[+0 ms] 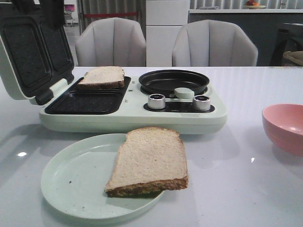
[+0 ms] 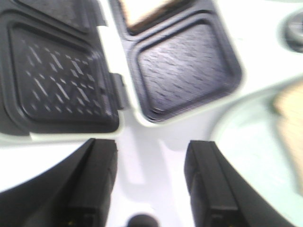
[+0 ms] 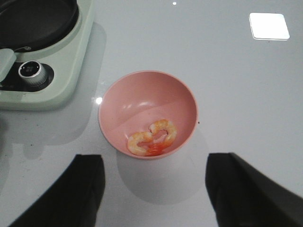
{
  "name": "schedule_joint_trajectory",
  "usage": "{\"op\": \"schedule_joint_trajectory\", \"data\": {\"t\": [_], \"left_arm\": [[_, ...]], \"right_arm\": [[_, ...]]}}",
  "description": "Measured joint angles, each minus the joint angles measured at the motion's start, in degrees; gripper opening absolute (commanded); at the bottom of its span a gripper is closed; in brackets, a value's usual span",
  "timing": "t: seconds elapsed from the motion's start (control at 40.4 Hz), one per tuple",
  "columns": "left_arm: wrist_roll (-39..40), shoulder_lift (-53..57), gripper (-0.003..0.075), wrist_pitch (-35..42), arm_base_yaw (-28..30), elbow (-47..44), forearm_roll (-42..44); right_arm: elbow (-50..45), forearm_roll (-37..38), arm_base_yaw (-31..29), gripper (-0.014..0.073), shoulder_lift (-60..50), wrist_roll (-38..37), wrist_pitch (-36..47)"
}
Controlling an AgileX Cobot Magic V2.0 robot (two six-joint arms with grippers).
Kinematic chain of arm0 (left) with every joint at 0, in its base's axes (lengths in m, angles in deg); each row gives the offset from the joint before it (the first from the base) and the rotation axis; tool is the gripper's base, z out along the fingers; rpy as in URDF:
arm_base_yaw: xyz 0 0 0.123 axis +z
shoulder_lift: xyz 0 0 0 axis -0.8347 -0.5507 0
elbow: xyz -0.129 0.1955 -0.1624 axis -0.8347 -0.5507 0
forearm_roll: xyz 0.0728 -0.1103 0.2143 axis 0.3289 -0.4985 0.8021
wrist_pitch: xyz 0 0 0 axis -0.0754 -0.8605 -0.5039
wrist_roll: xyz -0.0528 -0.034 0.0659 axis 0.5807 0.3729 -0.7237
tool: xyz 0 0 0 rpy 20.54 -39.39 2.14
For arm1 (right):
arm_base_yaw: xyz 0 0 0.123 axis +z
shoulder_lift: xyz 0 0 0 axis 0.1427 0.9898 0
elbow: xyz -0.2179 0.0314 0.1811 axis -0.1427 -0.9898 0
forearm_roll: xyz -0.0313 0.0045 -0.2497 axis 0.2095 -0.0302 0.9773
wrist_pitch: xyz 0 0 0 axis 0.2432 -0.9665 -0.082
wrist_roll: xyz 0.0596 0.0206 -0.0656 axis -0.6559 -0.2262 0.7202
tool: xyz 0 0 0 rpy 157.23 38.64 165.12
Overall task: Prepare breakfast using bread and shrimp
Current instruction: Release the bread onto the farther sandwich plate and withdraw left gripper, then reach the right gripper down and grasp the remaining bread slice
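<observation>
Front view is showing 2 bread slices. 1 slice (image 1: 149, 161) is lying flat on a pale green plate (image 1: 71, 182), its right side hanging just over the plate's rim. The other slice (image 1: 102, 77) is sitting in the far compartment of the open sandwich maker (image 1: 132, 116), while the near compartment (image 1: 85, 101) is lying bare beside it. The lid (image 1: 28, 52) is standing open at the left, showing 2 dark ridged plates. On the maker's right half a round black pan (image 1: 173, 81) is resting above 2 silver knobs (image 1: 156, 101).

Shrimp (image 3: 152, 137), 2 curled orange-pink pieces touching each other, are lying in the pink bowl (image 3: 142, 94), seen in the right wrist view. The bowl is sitting on the white surface (image 3: 236, 94) near the maker's right end, apart from it, and is showing at the right edge of the front view.

The right gripper (image 3: 155, 189) is hovering above the surface just beside the bowl, its jaws spread wide and holding nothing. The left gripper (image 2: 151, 184) is hanging over the surface near the maker's near compartment and the open lid, jaws also apart and empty; that view is blurred. Only the left arm is appearing in the front view. 2 grey chairs (image 1: 111, 42) are standing behind the surface.
</observation>
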Motion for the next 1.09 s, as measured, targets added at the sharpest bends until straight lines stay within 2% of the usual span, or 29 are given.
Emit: {"op": "schedule_joint_trajectory", "data": {"t": [0.346, 0.643, 0.89, 1.088], "left_arm": [[-0.5, 19.9, 0.0392, 0.4, -9.6, -13.1, -5.6], [-0.7, 32.7, 0.0393, 0.1, -16.1, -23.0, -12.5], [-6.9, 39.2, 0.0392, 0.7, -19.5, -27.5, -19.9], [-7.5, 42.8, 0.0392, 2.5, -19.6, -32.6, -19.8]], "right_arm": [[0.0, 0.0, 0.0, 0.0559, 0.0, 0.0, 0.0], [0.0, -1.8, 0.0, 0.0559, 0.1, 0.0, -0.2], [0.0, -10.3, 0.9, 0.0559, 6.2, 2.1, -5.5], [0.0, -24.3, 6.4, 0.0559, 15.9, 12.0, -7.2]]}}
